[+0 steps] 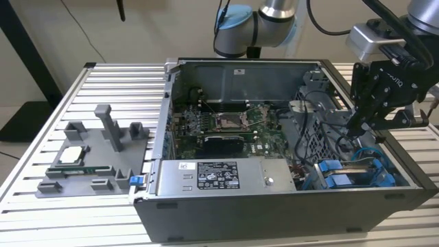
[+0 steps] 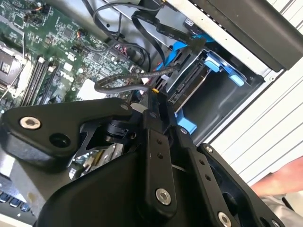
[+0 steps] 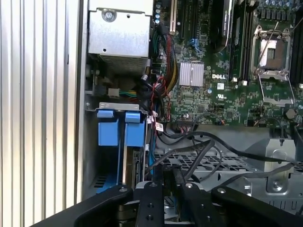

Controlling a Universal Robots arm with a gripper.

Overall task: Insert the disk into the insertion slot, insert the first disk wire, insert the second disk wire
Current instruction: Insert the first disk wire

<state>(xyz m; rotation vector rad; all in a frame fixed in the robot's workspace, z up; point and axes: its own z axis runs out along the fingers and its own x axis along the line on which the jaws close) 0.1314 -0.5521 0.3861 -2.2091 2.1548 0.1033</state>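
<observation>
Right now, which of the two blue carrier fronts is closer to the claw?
The blue carrier front on the motherboard side, beside the black cables. The other front sits against the case wall, farther from the claw.

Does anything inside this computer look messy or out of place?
Yes, a little. Black wires sprawl loosely across the perforated grey drive cage instead of being tucked away. On the green board, the processor socket sits empty.
</observation>
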